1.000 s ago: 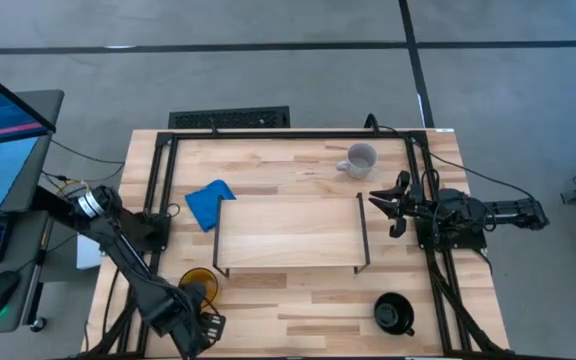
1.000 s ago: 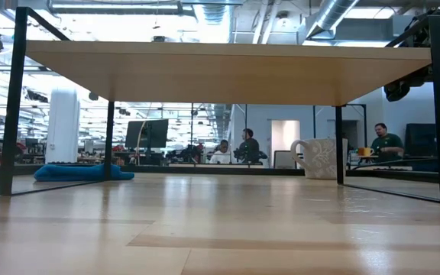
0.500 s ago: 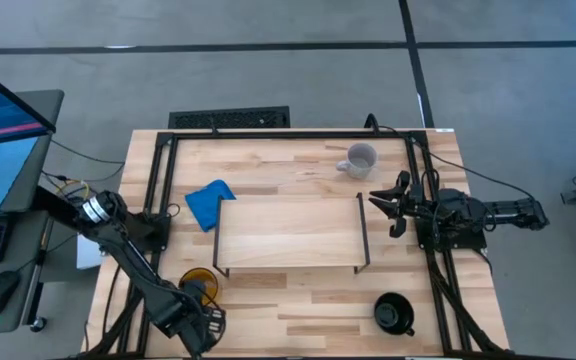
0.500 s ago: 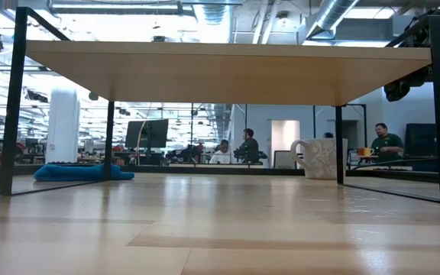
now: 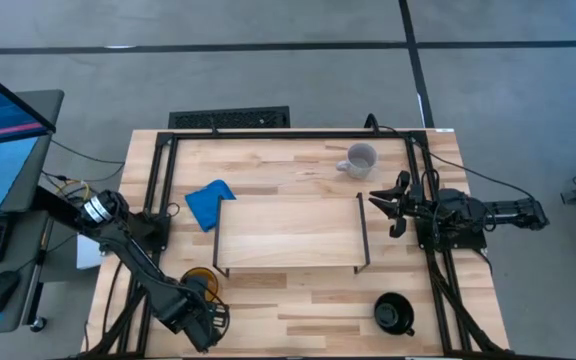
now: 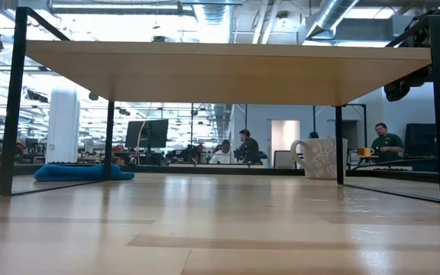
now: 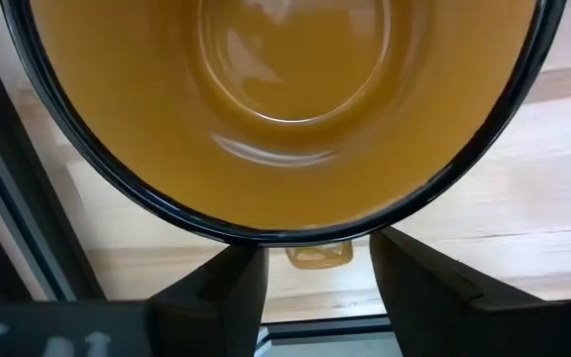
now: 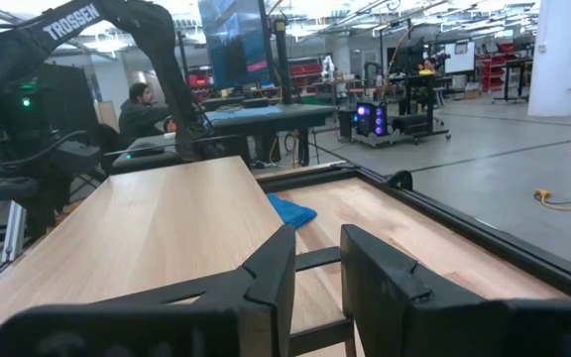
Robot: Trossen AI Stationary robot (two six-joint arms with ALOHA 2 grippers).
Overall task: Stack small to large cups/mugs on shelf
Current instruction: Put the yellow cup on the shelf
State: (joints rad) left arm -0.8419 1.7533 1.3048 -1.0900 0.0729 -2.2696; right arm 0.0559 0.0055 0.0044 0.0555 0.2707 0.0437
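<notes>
Yellow-orange mug [image 5: 199, 282] has left gripper's parted fingers at its rim near table's front-left corner, beside shelf [image 5: 288, 232]. Black mug [image 5: 392, 312] is seen front-right. Right gripper [image 5: 388, 203] is held w/ fingers slightly parted by shelf's right end; grey-white mug [image 5: 359, 160] sits behind.

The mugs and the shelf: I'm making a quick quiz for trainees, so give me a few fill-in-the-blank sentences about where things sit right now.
1. The left gripper is part open at the rim of the ____ mug.
2. The top of the shelf holds ____ mugs.
3. The pale mug stands beyond the shelf's far edge, while the ____ mug stands near the table's front edge.
4. The blue cloth lies by the shelf's far ____ corner, seen from above.

Missing words: yellow-orange; no; black; left
</notes>
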